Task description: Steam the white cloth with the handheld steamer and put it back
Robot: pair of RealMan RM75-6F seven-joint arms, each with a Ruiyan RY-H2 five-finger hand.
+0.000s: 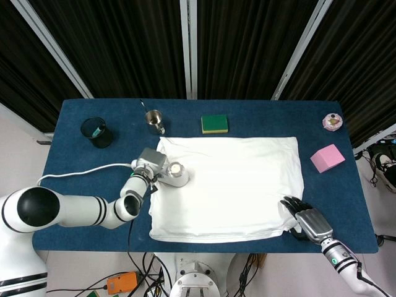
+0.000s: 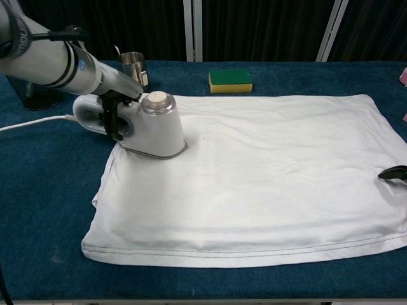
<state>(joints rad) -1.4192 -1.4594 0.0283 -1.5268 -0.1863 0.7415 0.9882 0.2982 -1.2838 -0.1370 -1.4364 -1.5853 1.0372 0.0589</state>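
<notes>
One steamer [image 2: 156,127] sits on one white cloth [image 2: 267,178], the left hand [image 2: 114,105] clamped around its handle. The right hand [image 1: 307,221] presses the cloth's edge, fingers apart.

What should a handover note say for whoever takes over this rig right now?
Left hand grips the handheld steamer, which sits upright on the far-left part of the white cloth.
Right hand rests, fingers spread, on the cloth's right front corner and holds nothing.
The cloth lies flat on the table.
Done: steamer is on the cloth; how much is steamed cannot be told.
Left: finish any passes, then put the steamer back off the cloth.
</notes>
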